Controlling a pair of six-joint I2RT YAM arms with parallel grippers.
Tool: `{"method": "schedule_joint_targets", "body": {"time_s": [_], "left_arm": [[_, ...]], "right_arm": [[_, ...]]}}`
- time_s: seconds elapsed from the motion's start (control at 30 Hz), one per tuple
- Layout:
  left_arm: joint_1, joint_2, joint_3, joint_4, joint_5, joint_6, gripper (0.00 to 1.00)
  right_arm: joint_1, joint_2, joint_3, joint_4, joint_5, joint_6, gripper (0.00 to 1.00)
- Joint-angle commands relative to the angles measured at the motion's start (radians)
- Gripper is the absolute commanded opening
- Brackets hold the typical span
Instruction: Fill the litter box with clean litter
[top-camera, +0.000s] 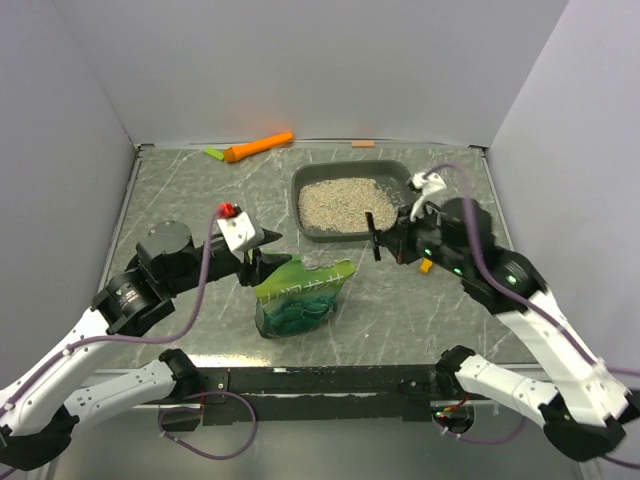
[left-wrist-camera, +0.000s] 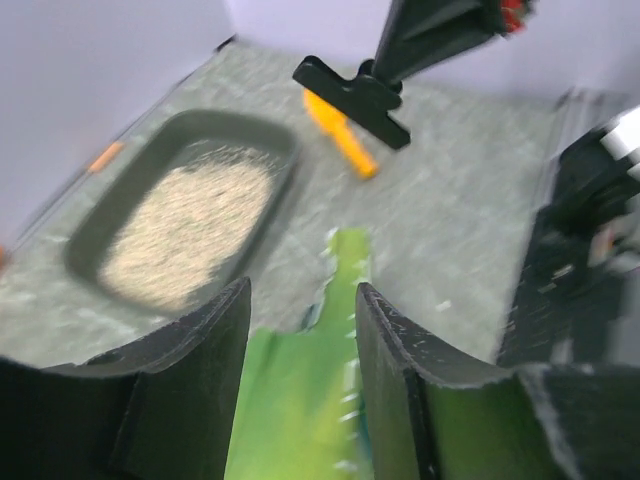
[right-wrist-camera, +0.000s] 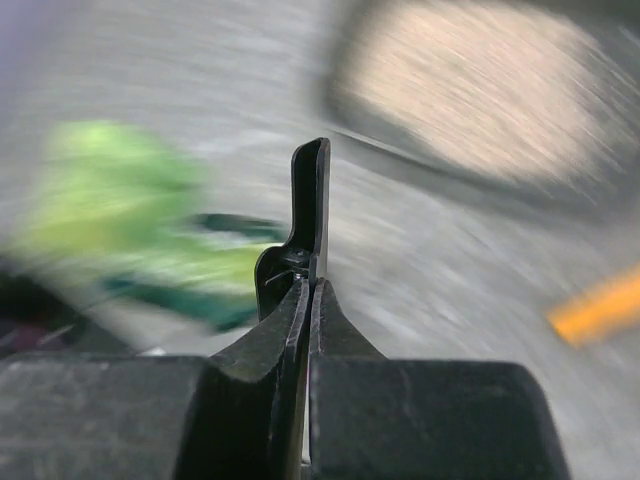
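Observation:
The dark grey litter box (top-camera: 399, 172) sits at the back centre-right, with beige clean litter (top-camera: 345, 203) spread over its floor. A green-teal bag (top-camera: 300, 300) stands on the table in front of it. My left gripper (top-camera: 268, 266) is open at the bag's top left corner. In the left wrist view the bag's top edge (left-wrist-camera: 300, 400) runs between the spread fingers (left-wrist-camera: 385, 340), unpinched. My right gripper (top-camera: 383, 240) is shut on a thin black clip-like strip (right-wrist-camera: 313, 190) just in front of the box. The wrist views also catch the litter (left-wrist-camera: 190, 225) and the box (right-wrist-camera: 345, 95).
A small orange scoop (top-camera: 426, 265) lies under my right arm, right of the bag. An orange and green carrot-shaped item (top-camera: 258, 147) lies by the back wall. Grey walls close in the marbled table on three sides.

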Motion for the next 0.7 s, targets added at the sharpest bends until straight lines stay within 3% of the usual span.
{"method": "schedule_joint_targets", "body": {"time_s": [0.0,0.13,0.27,0.4,0.67], "left_arm": [[0.003,0.026,0.065,0.058,0.129,-0.267,0.48],[0.003,0.003,0.015,0.211,0.247,-0.377,0.48],[0.003,-0.034,-0.039,0.346,0.321,-0.482,0.47],[0.003,-0.072,-0.064,0.423,0.333,-0.539,0.48],[0.003,-0.112,-0.088,0.425,0.284,-0.569,0.52]], "right_arm": [[0.017,-0.053,0.052,0.118,-0.428,-0.055,0.00],[0.023,-0.033,0.068,0.183,-0.746,-0.049,0.00],[0.037,-0.018,0.069,0.262,-0.871,0.004,0.00],[0.065,0.010,0.080,0.306,-0.898,0.043,0.00],[0.135,0.043,0.031,0.498,-0.936,0.170,0.00]]}}
